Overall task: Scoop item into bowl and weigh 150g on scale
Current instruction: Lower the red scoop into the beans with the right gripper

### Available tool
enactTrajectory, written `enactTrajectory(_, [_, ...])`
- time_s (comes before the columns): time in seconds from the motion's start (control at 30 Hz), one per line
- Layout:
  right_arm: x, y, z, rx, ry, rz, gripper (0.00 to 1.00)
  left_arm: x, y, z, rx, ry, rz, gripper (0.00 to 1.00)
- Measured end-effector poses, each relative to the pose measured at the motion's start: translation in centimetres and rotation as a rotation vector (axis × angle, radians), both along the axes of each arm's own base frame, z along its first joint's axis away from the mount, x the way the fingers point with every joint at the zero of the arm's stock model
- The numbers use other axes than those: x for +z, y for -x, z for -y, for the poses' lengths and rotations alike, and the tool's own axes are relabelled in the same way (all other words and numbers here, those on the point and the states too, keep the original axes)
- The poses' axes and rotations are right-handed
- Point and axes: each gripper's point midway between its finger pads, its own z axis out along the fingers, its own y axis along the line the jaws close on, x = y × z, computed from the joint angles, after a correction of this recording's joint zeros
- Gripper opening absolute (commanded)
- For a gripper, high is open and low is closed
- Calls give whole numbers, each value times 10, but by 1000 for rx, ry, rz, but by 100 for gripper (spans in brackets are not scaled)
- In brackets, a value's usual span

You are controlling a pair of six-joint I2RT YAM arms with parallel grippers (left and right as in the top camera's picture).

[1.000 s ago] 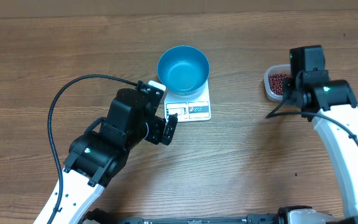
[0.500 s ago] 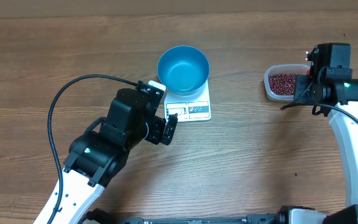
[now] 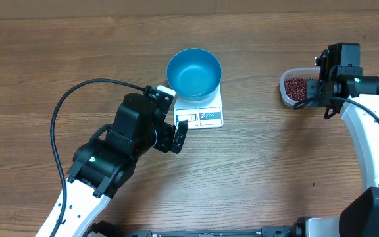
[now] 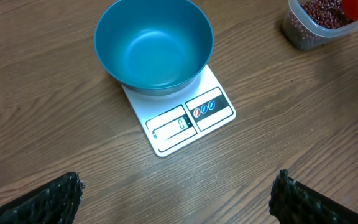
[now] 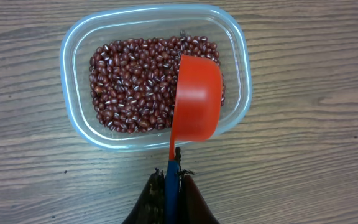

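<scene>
Wood-grain tabletop (image 3: 38, 52), brown. Item 1: round deep bright-blue bowl (image 4: 154, 50), empty, sits on item 2, a small flat white rectangular kitchen scale (image 4: 197, 118). Its display and label panels face the L arm so the wt can be read w/o shifting anything; digits are too small to read. Item 3: clear rectangular plastic tub (image 5: 67, 62), well apart to the R of the scale. It holds item 4, the loose heap of small dark red-brown beans (image 5: 129, 87); all the stock is in there, none in the bowl yet. Item 5: orange-red plastic scoop (image 5: 196, 99) on a thin blue handle, cup over the tub's R half, above the beans. Can't tell if it touches them or carries any. R gripper (image 5: 171, 196): fingers pinched tight on that handle, reaching in over the tub's long side, prob. so the cup can dip and drag thru the heap. L gripper (image 4: 176, 199): fingers spread wide, nothing btw them, parked just in front of the scale facing bowl and display; a watching post, I'd guess. Room: you've got open table btw tub and scale for the carry; tub rim and bowl rim are the two edges to clear. Black cable (image 3: 77, 89) loops on the L side, away from that path. Step in hand, as I judge it: first scoop, task barely begun.
</scene>
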Motion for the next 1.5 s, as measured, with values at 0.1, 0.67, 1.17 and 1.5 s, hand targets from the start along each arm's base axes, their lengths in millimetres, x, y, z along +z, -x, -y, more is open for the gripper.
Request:
enactTrajectory(0.1, [-1, -1, 1, -2, 3, 0, 4, 0, 0, 0, 0, 0, 0, 100])
enactTrajectory(0.67, [-27, -10, 9, -15, 33, -52, 4, 0, 0, 0, 0, 0, 0, 99])
enactTrajectory(1.17, [-35, -11, 4, 14, -15, -67, 4, 0, 0, 0, 0, 0, 0, 100])
enactTrajectory(1.5, [-40, -8, 15, -22, -216, -46, 4, 0, 0, 0, 0, 0, 0, 100])
